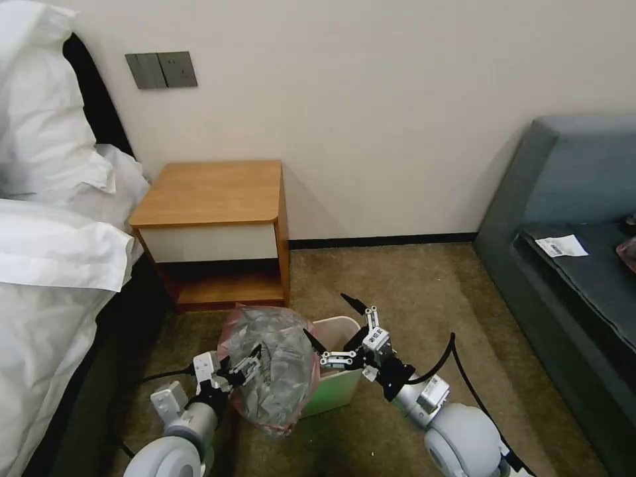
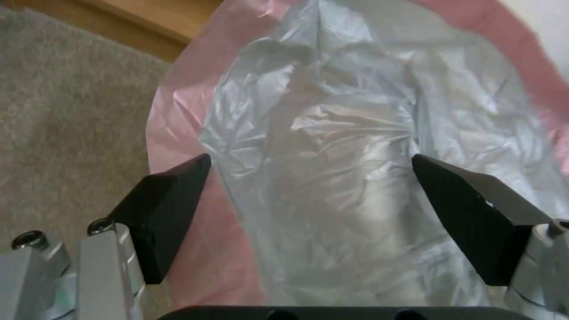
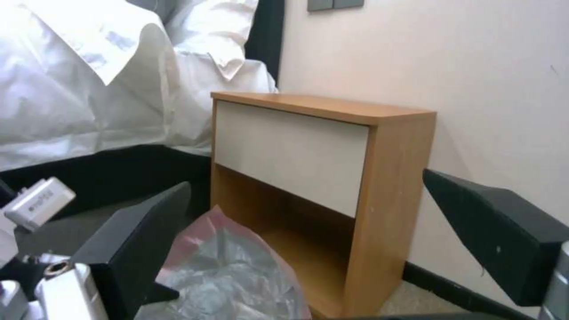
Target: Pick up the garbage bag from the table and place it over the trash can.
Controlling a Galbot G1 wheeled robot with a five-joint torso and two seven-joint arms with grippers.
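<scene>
In the head view the garbage bag (image 1: 275, 364) is off the table (image 1: 211, 192), at five o'clock from it, draped over the trash can's (image 1: 334, 387) left side; the right half is uncovered. The left wrist view shows the left gripper (image 2: 308, 213) spread apart around plastic, gripping nothing. The right wrist view shows the right gripper (image 3: 332, 249) wide apart, empty, bag below.

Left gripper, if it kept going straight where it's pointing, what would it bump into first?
The garbage bag. The left gripper is open, and crinkly grey plastic fills the space straight ahead between its fingers. How near it is cannot be told, but nothing else shows in the way.
</scene>
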